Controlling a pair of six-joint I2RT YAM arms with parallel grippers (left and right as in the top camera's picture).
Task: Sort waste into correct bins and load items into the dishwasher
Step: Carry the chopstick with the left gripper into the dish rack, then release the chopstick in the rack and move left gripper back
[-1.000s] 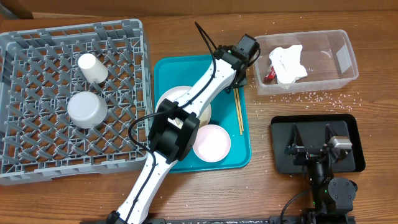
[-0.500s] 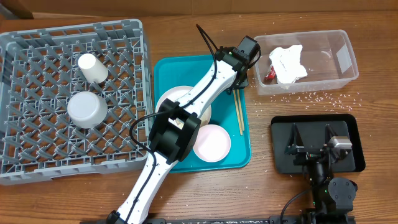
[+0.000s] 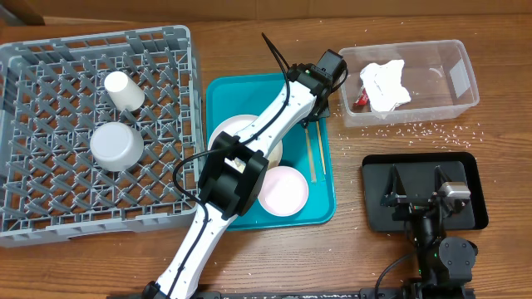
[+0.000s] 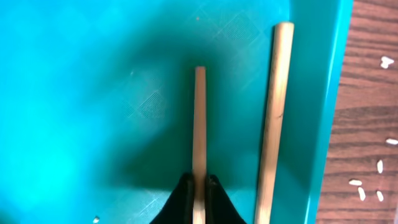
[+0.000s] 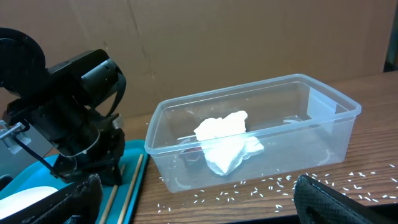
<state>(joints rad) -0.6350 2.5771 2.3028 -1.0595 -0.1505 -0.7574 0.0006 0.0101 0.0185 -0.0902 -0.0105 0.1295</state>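
Reaching across the teal tray (image 3: 218, 93), the left tool (image 3: 317, 121) met the chopsticks' (image 3: 313, 156) far ends overhead. Cup (image 3: 125, 90) and white bowl (image 3: 116, 145) sat in the rack (image 3: 100, 229) by the worktop's left edge, plate (image 3: 229, 133) and shallow bowl (image 3: 287, 191) on the tray. Napkin (image 3: 384, 83) and wrapper (image 3: 358, 102) lay in the tub (image 3: 470, 83) at the far right corner; the right tool (image 3: 424, 198) hung over the black tray (image 3: 478, 195). At the left wrist, the tool clamped one chopstick (image 4: 199, 124), the second chopstick (image 4: 272, 112) alongside. The right wrist's fingers (image 5: 78, 200) stood wide apart.
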